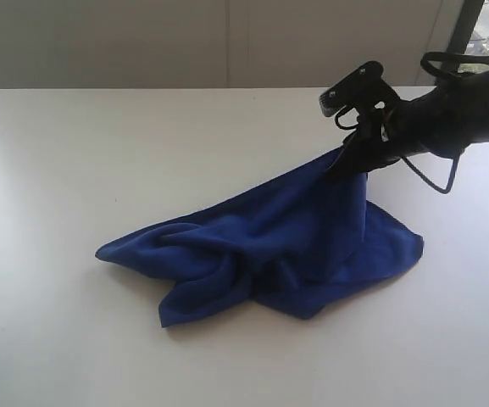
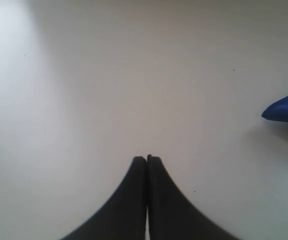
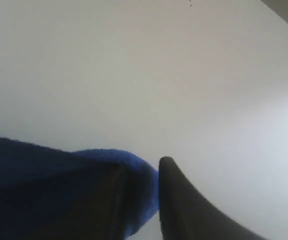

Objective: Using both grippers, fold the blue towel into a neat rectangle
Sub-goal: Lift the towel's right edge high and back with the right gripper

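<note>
**Towel in a heap, right side has a corner**

The white table (image 1: 75, 136) has the towel (image 1: 286, 233) lying a bit right of the middle. It's all bunched and twisted, nowhere near a rectangle. Its far right corner tents up off the table into the right gripper (image 1: 343, 168). In the right wrist view, blue cloth sits between the two fingers, so I'd call that pinched on the towel. The left gripper (image 2: 146, 159) is closed on nothing and hangs over bare table, with just a tip of the towel poking in at the edge of its view.

My read is that this is the grab-and-spread step, with no fold made yet. Next, the left one probably needs to open and take another corner, then both pull apart to flatten it. The pinch looks shallow to me, so it could slip
</note>
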